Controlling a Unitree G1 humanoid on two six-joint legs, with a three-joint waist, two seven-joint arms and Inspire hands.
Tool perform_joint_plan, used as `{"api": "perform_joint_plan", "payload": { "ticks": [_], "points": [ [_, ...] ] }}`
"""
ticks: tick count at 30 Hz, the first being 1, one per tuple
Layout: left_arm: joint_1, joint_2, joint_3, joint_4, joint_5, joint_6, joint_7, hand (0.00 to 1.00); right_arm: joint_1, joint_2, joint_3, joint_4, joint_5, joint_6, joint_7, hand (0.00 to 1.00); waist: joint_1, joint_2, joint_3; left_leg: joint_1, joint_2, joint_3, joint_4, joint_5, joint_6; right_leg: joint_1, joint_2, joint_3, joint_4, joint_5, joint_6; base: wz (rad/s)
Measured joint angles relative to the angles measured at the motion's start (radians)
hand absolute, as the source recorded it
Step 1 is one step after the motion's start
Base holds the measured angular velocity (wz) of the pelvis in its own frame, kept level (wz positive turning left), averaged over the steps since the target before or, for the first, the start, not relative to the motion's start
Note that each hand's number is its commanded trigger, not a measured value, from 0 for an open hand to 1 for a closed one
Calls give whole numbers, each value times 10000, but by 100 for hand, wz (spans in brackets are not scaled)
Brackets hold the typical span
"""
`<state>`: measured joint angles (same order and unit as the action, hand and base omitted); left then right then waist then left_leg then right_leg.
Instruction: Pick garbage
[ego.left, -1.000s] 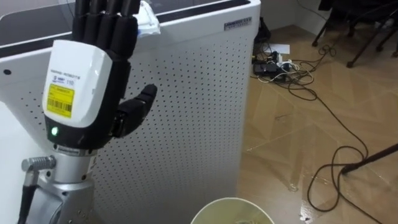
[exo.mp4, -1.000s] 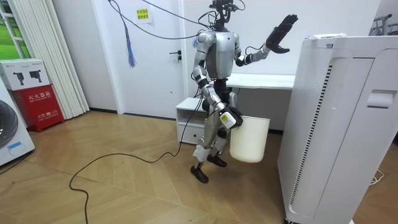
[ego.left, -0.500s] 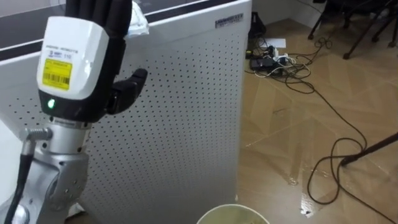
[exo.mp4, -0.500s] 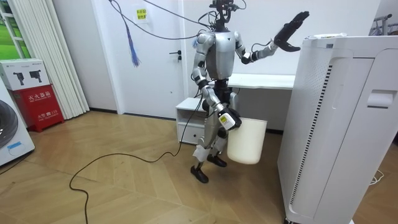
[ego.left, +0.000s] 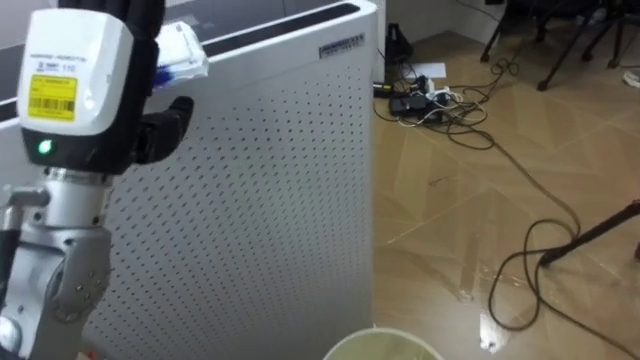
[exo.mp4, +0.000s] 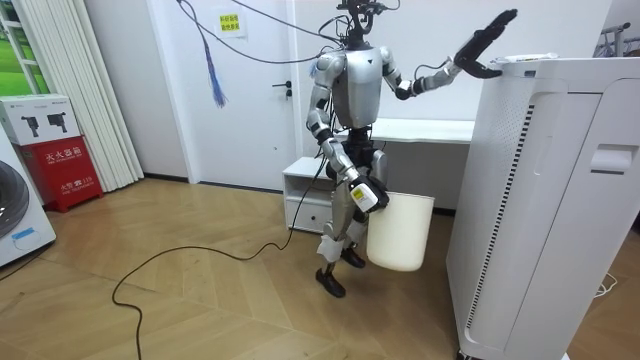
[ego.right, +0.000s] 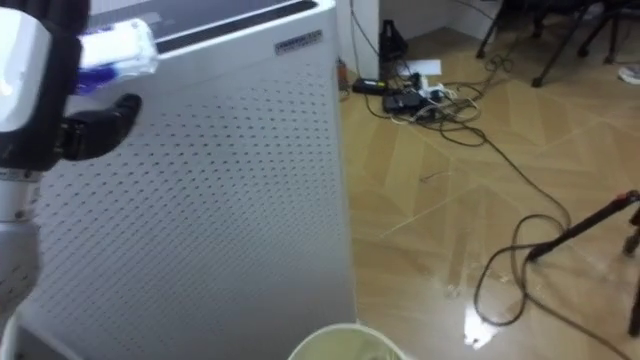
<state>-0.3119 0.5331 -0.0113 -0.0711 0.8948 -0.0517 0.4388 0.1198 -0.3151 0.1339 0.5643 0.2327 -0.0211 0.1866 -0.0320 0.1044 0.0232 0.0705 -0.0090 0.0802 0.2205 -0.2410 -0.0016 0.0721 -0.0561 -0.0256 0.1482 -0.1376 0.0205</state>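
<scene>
Over the last second the left hand (ego.left: 75, 95) has gone up and forward, from already raised by the unit's top edge to reaching a bit further over it, and the room view shows the robot stepped in closer. Fingers are straight, thumb out to the side, nothing held. The garbage (ego.left: 178, 55) is a crumpled white-and-blue wrapper on top of the unit near the front edge, just beside the hand and partly behind it, so I can't say if they touch.

My read on it: light, soft, crinkly film, nothing to break, but it'll probably skate across that smooth top if nudged. I'd come down on the bunched middle and pinch it between thumb and fingers, not chase a loose corner.

The right hand (exo.mp4: 364, 196) is down at the hip with the bin (exo.mp4: 400, 232); can't tell its grip from here. The bin's rim also pokes in at the bottom of the eye views, below the unit's front, so the drop should be short.

In the way: mainly the unit's own height, though the arm is still bent at the elbow. Off to the right on the floor (ego.left: 450, 200) there's a tangle of cables (ego.left: 435, 98) and 1 looped cable (ego.left: 525, 275), well apart from the bin.
</scene>
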Motion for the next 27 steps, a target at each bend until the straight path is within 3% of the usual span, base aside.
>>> {"api": "perform_joint_plan", "payload": {
  "ticks": [1,2,3,6,11,17,19,20,21,24,27],
  "points": [
    [-194,3,-67,-39,-52,-78,-7,0,3,-89,-122,9,13,8,-85,100,-59,58,-37,-602,41,295,-522,419,100,-63,-70,402,-7,-37,59,57],
    [-246,5,-96,-35,-58,-109,-10,0,3,-88,-209,53,-14,38,-126,100,-32,39,-73,-795,39,602,-495,784,415,-77,-166,484,12,-90,133,45],
    [-246,18,-184,-35,-248,-134,-47,0,30,-177,-392,56,-49,145,-146,100,92,16,-106,-675,2,917,-519,991,461,-138,-215,402,91,-108,170,10],
    [-253,16,-377,89,-629,-135,-207,0,17,-163,-375,50,-50,271,-14,100,405,-93,-116,-421,-16,752,-552,990,457,-44,-139,86,71,-127,198,-13],
    [-483,17,-385,586,-779,-67,-594,0,1,-30,-347,36,-27,574,23,100,332,-93,-149,-336,-8,851,-555,980,444,164,-129,-82,29,-127,197,1],
    [-564,21,-445,1271,-753,389,-1382,0,-2,-51,-355,8,-75,895,-25,100,251,-79,-146,-341,-15,815,-426,949,472,145,-125,-102,141,-127,198,-3],
    [-563,51,-447,1408,-698,693,-1722,0,-3,-127,-364,0,-74,953,-21,100,201,35,-134,-437,15,812,-143,848,503,134,-119,-104,219,-123,209,0],
    [-563,63,-447,1443,-686,757,-1826,14,-3,-142,-369,1,-73,1008,-21,100,184,64,-133,-431,11,812,-134,848,505,126,-122,-102,220,-119,215,0],
    [-561,98,-447,1492,-679,838,-2025,39,-3,-150,-371,0,-74,1091,-17,100,147,121,-133,-426,1,811,-111,848,507,101,-128,-97,217,-120,225,0],
    [-562,118,-447,1540,-638,913,-2429,100,-3,-148,-371,2,-96,1115,-19,100,92,253,-142,-422,-31,811,-84,846,512,94,-137,-97,223,-137,249,0],
    [-559,117,-448,1592,-601,917,-2847,100,-5,-149,-372,3,-188,1154,-19,100,125,304,-173,-420,-39,841,-107,850,510,109,-126,-113,243,-141,242,1]
  ]
}}
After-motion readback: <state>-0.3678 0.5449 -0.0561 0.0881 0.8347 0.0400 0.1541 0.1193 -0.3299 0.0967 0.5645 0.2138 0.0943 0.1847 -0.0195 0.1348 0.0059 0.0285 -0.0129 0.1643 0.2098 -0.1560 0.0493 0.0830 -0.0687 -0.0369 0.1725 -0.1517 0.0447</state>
